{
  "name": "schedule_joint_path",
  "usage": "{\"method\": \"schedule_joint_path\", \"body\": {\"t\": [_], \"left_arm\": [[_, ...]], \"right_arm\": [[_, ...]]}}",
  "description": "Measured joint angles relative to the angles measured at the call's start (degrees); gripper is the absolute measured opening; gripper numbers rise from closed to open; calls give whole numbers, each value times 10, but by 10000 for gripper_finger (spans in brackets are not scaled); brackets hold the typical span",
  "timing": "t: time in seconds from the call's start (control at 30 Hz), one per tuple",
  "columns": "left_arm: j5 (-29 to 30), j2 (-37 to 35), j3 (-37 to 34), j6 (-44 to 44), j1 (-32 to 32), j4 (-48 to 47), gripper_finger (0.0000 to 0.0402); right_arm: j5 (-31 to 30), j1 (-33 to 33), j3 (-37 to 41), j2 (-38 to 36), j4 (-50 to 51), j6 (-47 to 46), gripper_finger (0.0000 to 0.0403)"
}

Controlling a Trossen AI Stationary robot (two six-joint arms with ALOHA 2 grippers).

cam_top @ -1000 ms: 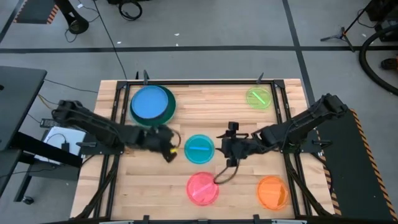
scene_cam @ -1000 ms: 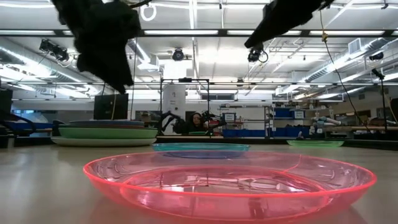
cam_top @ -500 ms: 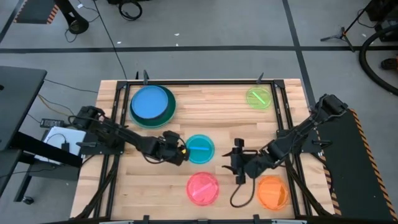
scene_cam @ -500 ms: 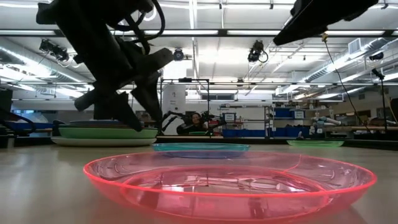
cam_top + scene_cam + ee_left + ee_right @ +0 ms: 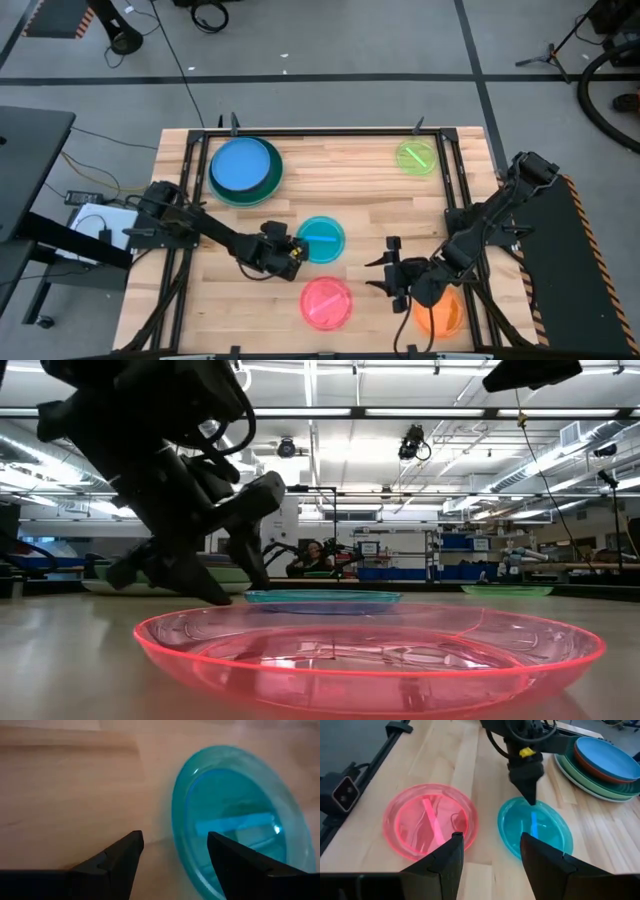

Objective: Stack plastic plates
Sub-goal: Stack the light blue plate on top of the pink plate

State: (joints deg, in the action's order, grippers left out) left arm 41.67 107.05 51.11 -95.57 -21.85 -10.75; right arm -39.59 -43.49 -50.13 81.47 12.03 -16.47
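A teal plate (image 5: 321, 239) lies flat on the wooden table, mid-table. My left gripper (image 5: 291, 254) is open and low at its near-left rim (image 5: 175, 827), one finger outside the plate (image 5: 131, 846) and one over its inside (image 5: 220, 847); I cannot tell whether they touch. A pink plate (image 5: 327, 302) lies near the front edge, an orange plate (image 5: 440, 310) at the near right, and a lime plate (image 5: 416, 157) at the far right. A stack topped by a blue plate (image 5: 243, 168) stands at the far left. My right gripper (image 5: 384, 270) is open and empty between the pink and orange plates.
The stack (image 5: 600, 762) shows blue, red-orange and green rims. Black frame rails (image 5: 455, 190) run along the table's left and right sides. In the low view the pink plate (image 5: 370, 650) fills the foreground, with the teal plate (image 5: 322, 598) behind it.
My left gripper has moved toward the right and the near edge and come down to the teal plate's rim. My right gripper has drawn back from beside the teal plate toward the near edge, to between the pink and orange plates. The plates have stayed in place.
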Motion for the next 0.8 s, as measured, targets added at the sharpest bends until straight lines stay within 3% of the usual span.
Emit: {"method": "schedule_joint_path", "body": {"t": [0.27,0.6,0.8], "left_arm": [[20,10,-2,7,1,51,238],[26,14,-2,2,-12,52,165],[45,52,0,36,-26,136,159]], "right_arm": [[-1,-7,0,0,3,19,199],[-24,20,0,0,3,94,199],[-13,23,0,0,38,105,199]]}}
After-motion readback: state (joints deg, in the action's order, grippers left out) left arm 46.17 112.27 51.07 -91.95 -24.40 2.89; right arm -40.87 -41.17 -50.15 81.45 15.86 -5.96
